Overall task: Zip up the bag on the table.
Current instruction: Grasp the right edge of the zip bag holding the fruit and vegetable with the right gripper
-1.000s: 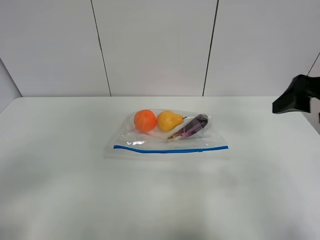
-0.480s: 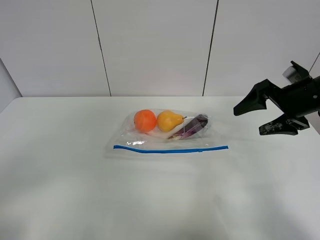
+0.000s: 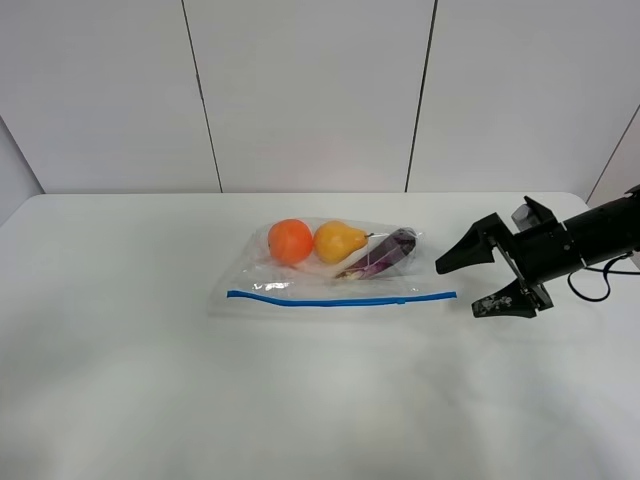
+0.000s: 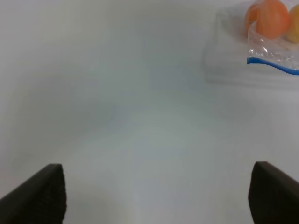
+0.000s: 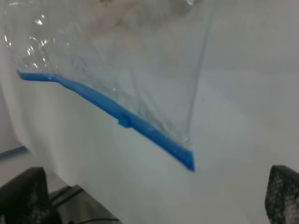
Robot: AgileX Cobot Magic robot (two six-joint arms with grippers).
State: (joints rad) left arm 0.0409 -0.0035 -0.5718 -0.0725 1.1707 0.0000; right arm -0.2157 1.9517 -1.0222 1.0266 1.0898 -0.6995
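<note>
The clear bag (image 3: 300,280) lies flat in the middle of the white table (image 3: 150,380). Inside are an orange (image 3: 290,241), a yellow pear (image 3: 338,241) and a purple eggplant (image 3: 385,252). Its blue zipper strip (image 3: 340,298) runs along the near edge. My right gripper (image 3: 468,282) is open, just right of the strip's right end and apart from it. The right wrist view shows that strip end (image 5: 140,128) between the open fingers. My left gripper (image 4: 159,200) is open over bare table, with the bag's left corner (image 4: 229,56) and the orange (image 4: 268,17) far ahead. The left arm is out of the high view.
A grey panelled wall (image 3: 310,90) stands behind the table's far edge. The table's rounded far-right corner (image 3: 580,197) is behind my right arm. A black cable (image 3: 600,280) hangs from that arm.
My right arm has come in from the right edge and dropped down toward the bag's right end, jaws now seen open. The bag has not moved.
</note>
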